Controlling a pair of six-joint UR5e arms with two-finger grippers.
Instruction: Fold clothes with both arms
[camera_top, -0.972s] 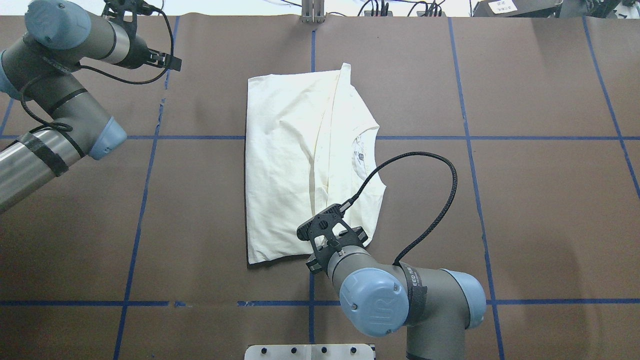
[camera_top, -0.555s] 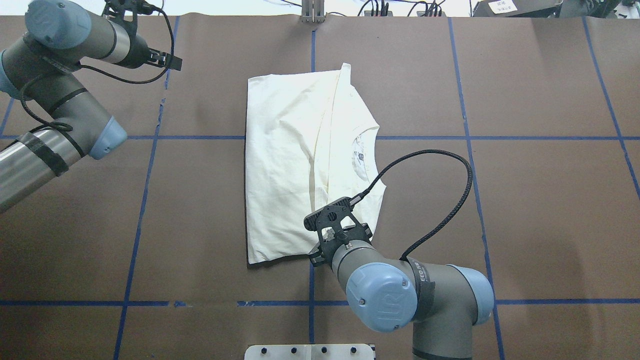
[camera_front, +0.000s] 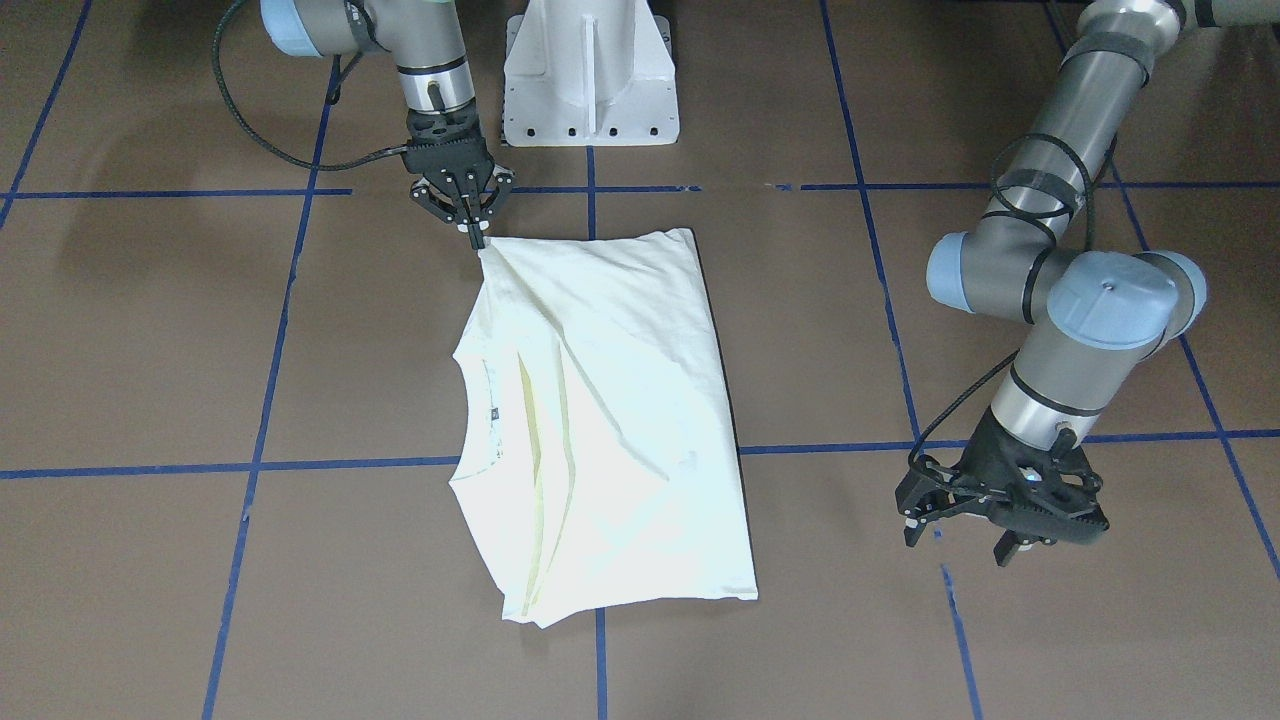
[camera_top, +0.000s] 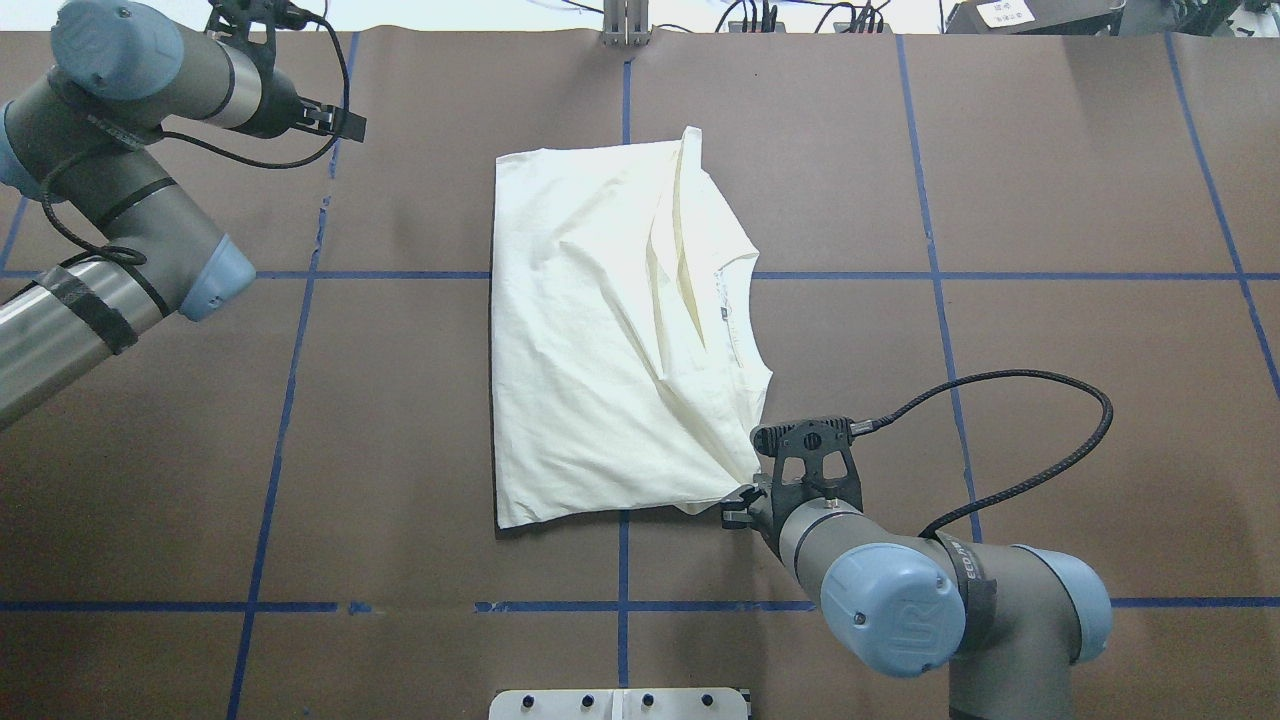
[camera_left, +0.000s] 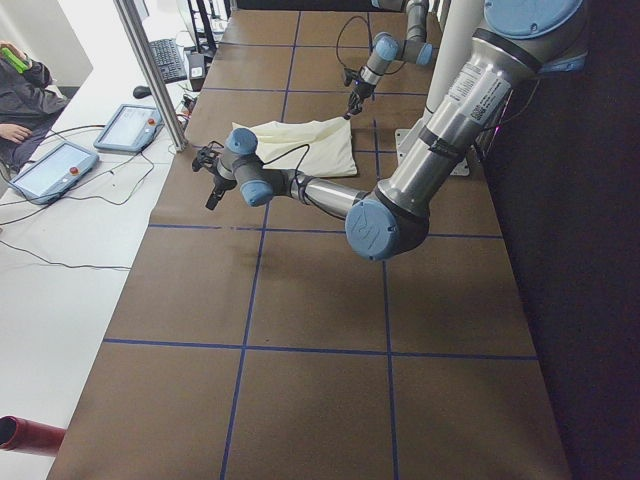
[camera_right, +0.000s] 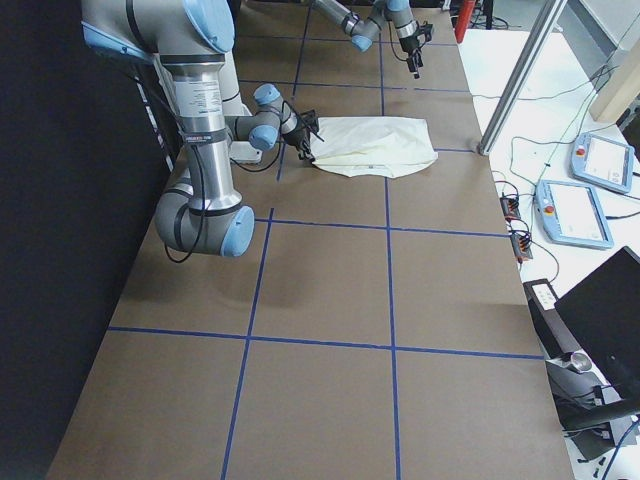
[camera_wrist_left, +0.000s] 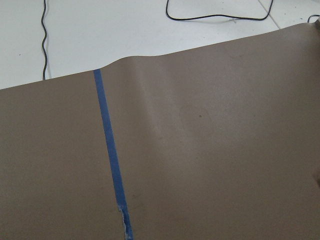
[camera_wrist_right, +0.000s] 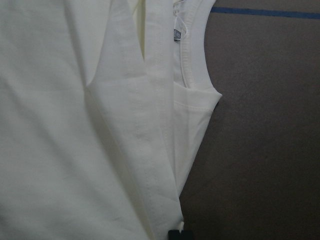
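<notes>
Right gripper (camera_front: 477, 243) pinches a corner of the cream T-shirt (camera_front: 620, 420).
Left gripper (camera_front: 958, 540) hangs spread wide over the desk (camera_front: 150, 350), well apart.

The brown table (camera_top: 400, 400) lies beneath my right gripper (camera_front: 477, 240), crossed by blue tape lines (camera_top: 400, 275). The white pedestal (camera_front: 590, 80) stands near behind it, and two pendant screens (camera_right: 598, 160) lie well beyond, off the table.

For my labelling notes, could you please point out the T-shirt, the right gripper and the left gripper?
T-shirt (camera_top: 580, 330), overhead exterior view, flat body panel.
right gripper (camera_front: 477, 238), exterior front-facing view, between its shut jaws.
left gripper (camera_front: 958, 548), exterior front-facing view, between its open jaws.
</notes>
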